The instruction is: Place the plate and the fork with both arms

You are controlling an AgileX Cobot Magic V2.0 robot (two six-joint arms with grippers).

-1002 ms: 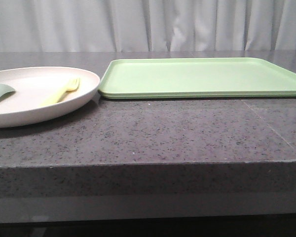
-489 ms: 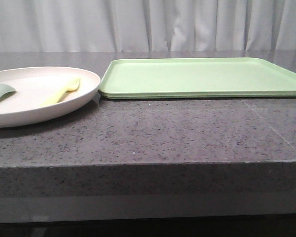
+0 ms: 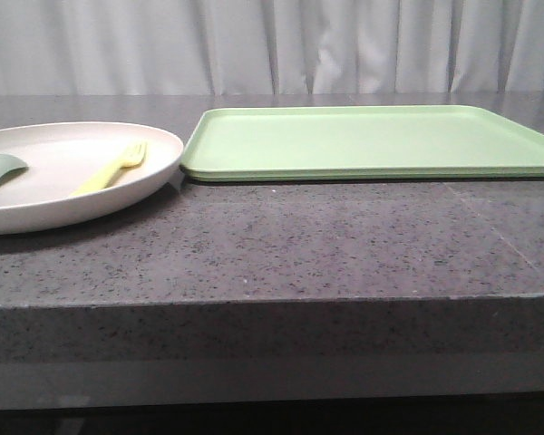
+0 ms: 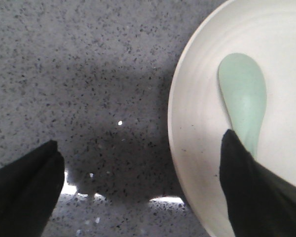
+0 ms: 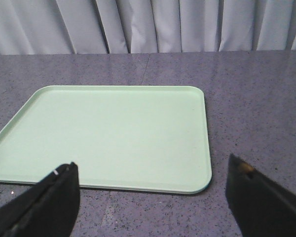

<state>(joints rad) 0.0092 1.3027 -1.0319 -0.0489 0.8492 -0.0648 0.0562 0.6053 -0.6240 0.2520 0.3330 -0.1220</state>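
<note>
The cream-white plate [image 3: 154, 149] lies at the left of the stone table, and the pale yellow fork [image 3: 111, 169] rests in it. In the left wrist view the plate [image 4: 197, 128] fills one side, and my left gripper [image 4: 140, 158] hangs open over its rim, one finger over the dish and one over the table. The fork does not show there. My right gripper [image 5: 150, 182] is open above bare table just short of the tray's near edge. Neither gripper shows in the front view.
A flat light green tray [image 3: 372, 140] lies beside the plate, almost touching its rim; it also shows in the right wrist view, tray [image 5: 113, 133]. A pale blue-green rounded utensil [image 4: 242, 96] lies in the plate. The table's front edge [image 3: 272, 304] runs across the front view.
</note>
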